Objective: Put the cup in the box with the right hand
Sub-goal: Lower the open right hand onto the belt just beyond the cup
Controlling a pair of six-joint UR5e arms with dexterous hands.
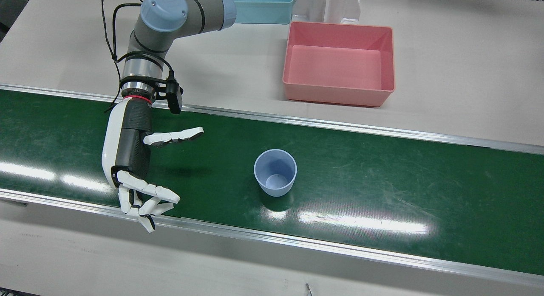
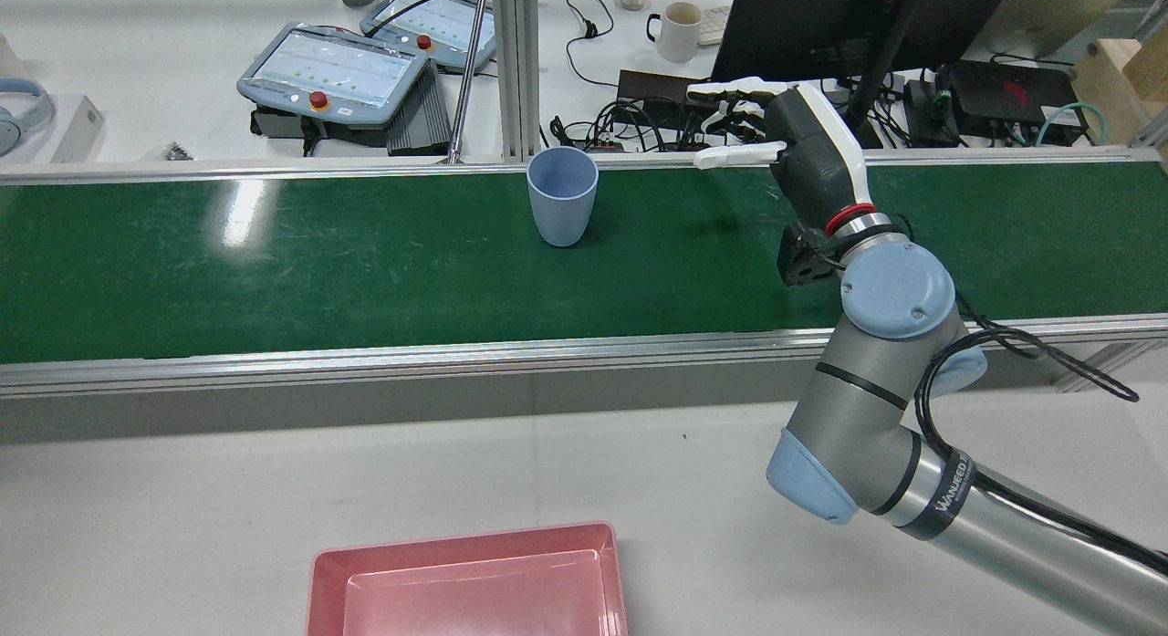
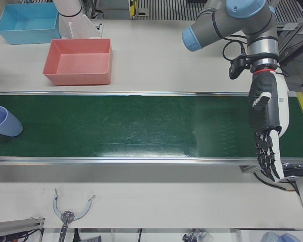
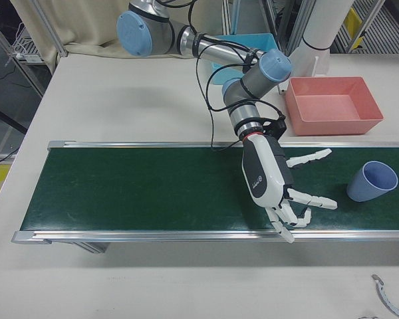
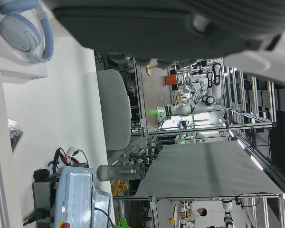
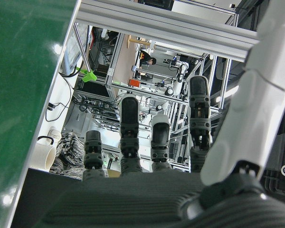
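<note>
**Right hand open beside the cup, box empty**

I have the right hand (image 1: 131, 168) out over the green belt (image 1: 382, 190), palm turned toward the cup (image 1: 275, 173), fingers (image 1: 148, 190) spread and the thumb held apart from them. It holds nothing. In the right-front view the same hand (image 4: 276, 183) sits near the belt's operator-side edge, its fingertips pointing toward the cup (image 4: 371, 181) but not reaching it; there is bare belt between them. From the rear view I see the hand (image 2: 785, 134) at roughly the cup's height, well apart from it along the belt.

The cup is pale blue, upright, mouth open upward, and it stands on the belt about midway across its width. In the rear view the cup (image 2: 562, 196) stands closer to the far rail than the near one.

The pink box (image 1: 340, 64) sits on the grey table beyond the belt on the robot's side, empty as far as I can see into it, and it is well apart from both the cup and the hand. A light blue bin (image 1: 259, 5) stands behind it, near the arm's base.

My left hand (image 3: 266, 126) hangs at the far end of the belt in the left-front view, fingers extended downward past the belt's edge, holding nothing. The right hand camera shows dark fingertips (image 6: 128, 128) standing apart against the lab background.
</note>
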